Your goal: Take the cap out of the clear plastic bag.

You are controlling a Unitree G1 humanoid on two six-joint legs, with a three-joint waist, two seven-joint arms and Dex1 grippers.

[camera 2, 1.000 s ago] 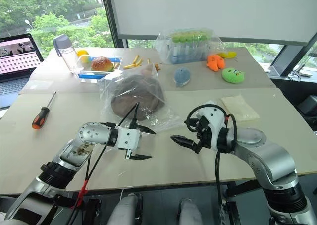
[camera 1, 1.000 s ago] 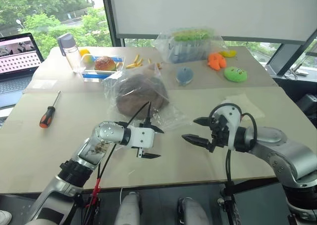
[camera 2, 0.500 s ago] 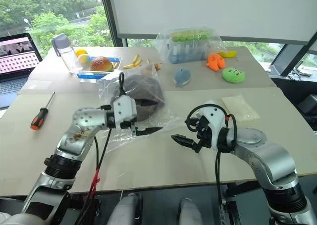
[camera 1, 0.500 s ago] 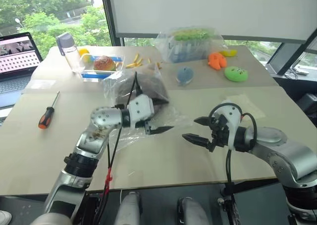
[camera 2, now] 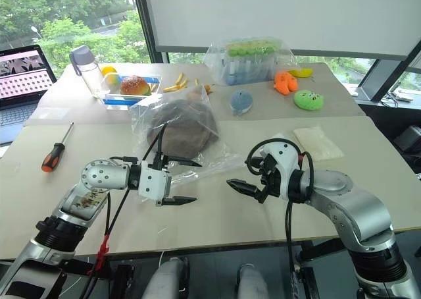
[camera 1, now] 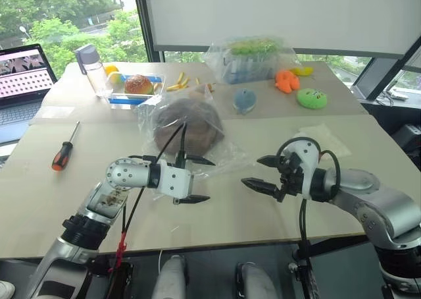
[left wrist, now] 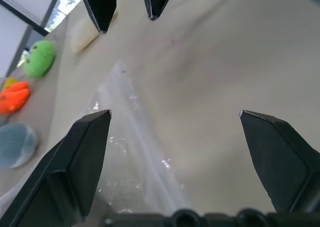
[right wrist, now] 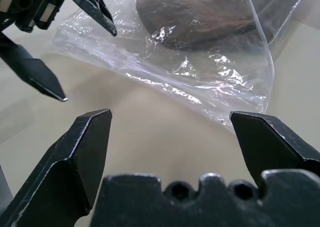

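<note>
The brown cap (camera 1: 187,128) sits inside the clear plastic bag (camera 1: 227,155) on the bench (camera 1: 39,200). The left end effector (camera 1: 198,179) and right end effector (camera 1: 258,173) are both wide apart, holding nothing, near the bag's near edge

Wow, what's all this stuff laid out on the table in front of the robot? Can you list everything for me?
cap: one, dark brown, mid-table inside the bag
clear plastic bag: one, transparent, around the cap
screwdriver: one, orange and black, left
laptop: one, open, far left
water bottle: one, clear, grey lid, back left
tray of toy food: one, back left
bag of tubes: one, clear, green and blue contents, back
plush toys: blue, orange, green, back right
left gripper: black, open, near the bag
right gripper: black, open, right of the bag
</note>
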